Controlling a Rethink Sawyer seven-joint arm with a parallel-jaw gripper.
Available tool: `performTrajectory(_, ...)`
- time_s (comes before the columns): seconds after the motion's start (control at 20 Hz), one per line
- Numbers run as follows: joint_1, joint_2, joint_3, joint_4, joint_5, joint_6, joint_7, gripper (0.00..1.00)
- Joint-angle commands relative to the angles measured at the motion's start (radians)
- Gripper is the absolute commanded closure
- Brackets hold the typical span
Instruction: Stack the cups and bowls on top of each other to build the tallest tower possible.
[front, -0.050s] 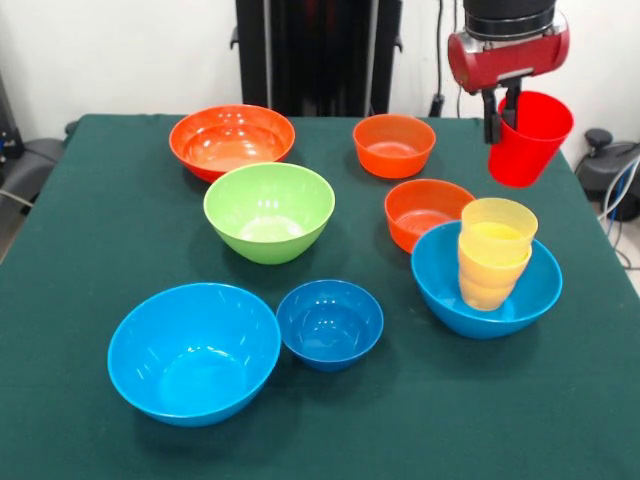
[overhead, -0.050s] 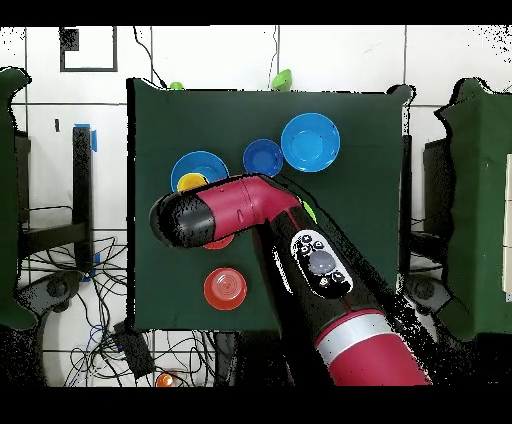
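I see end effector (front, -0.050s: 507, 105) clamped on red cup (front, -0.050s: 528, 140) rim, held above desk (front, -0.050s: 100, 250) right side, behind the yellow cups (front, -0.050s: 494, 252) in light-blue bowl (front, -0.050s: 487, 285).

Seven bowls sit on the bench (front, -0.050s: 80, 250): two large light blue ones (front, -0.050s: 193, 352) and (front, -0.050s: 487, 280), one large green (front, -0.050s: 269, 211), one large orange (front, -0.050s: 231, 140), one small dark blue (front, -0.050s: 329, 323), and two small orange (front, -0.050s: 393, 144) and (front, -0.050s: 423, 210). There is one red cup (front, -0.050s: 528, 138). Yellow-orange cups (front, -0.050s: 494, 253) stand nested in a stack showing three rims, so three cups in all.
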Motion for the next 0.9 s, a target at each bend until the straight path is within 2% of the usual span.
performTrajectory(0.05, -0.004, 0.046, -0.002, -0.035, -0.047, -0.040, -0.020, 1.00)
performTrajectory(0.2, -0.003, 0.100, -0.037, -0.069, -0.105, -0.053, -0.043, 1.00)
performTrajectory(0.45, -0.013, 0.128, -0.048, -0.058, -0.145, -0.097, -0.042, 1.00)
performTrajectory(0.65, -0.008, 0.120, -0.033, -0.073, -0.125, -0.064, -0.030, 1.00)
performTrajectory(0.75, -0.004, 0.090, -0.014, -0.078, -0.087, -0.015, -0.023, 1.00)
performTrajectory(0.9, 0.019, 0.094, -0.015, -0.132, -0.071, 0.034, -0.019, 1.00)
